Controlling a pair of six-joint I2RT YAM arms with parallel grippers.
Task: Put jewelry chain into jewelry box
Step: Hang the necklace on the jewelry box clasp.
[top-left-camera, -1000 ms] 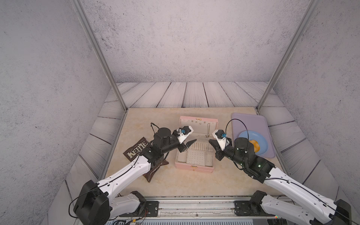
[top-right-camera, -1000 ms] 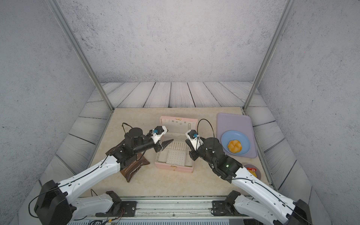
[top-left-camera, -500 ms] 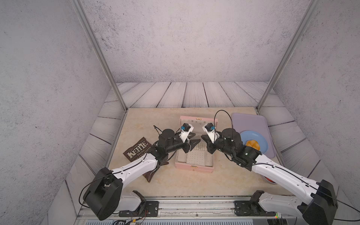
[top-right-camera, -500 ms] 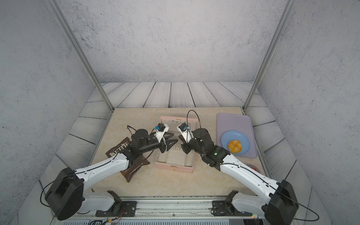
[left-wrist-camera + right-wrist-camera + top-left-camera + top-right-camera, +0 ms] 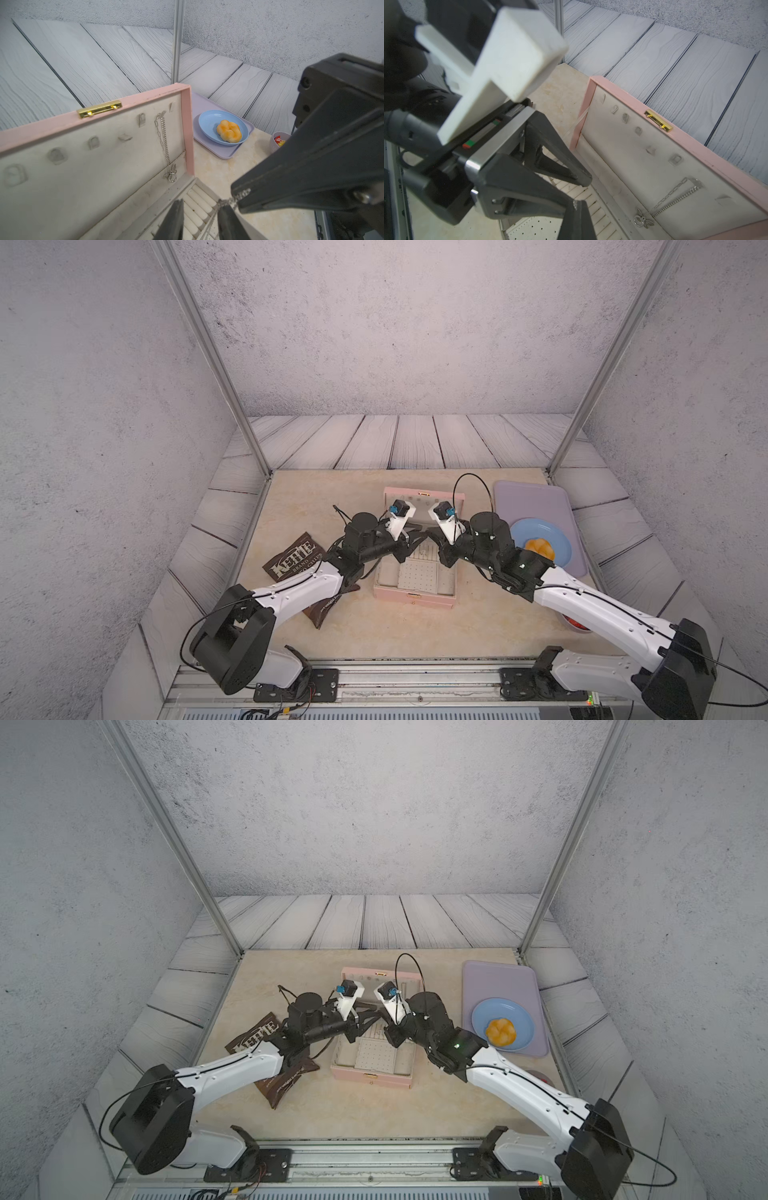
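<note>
Closure of left gripper [image 5: 200, 209] around jewelry chain [image 5: 228, 201]: fingers newly narrowed, still apart. Hangs pinched between pressed-together tips of right gripper [image 5: 241, 199], above jewelry box [image 5: 415, 600], 12 o'clock of perforated panel [image 5: 417, 576]. Suggests handover.

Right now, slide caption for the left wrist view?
Right gripper holds jewelry chain inside left gripper, above open jewelry box.

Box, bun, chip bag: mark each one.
box [image 5: 432, 600], in a top view, on its pink front wall.
bun [image 5: 539, 547], in a top view, on its middle.
chip bag [image 5: 293, 562], in a top view, on the white lettering.
</note>
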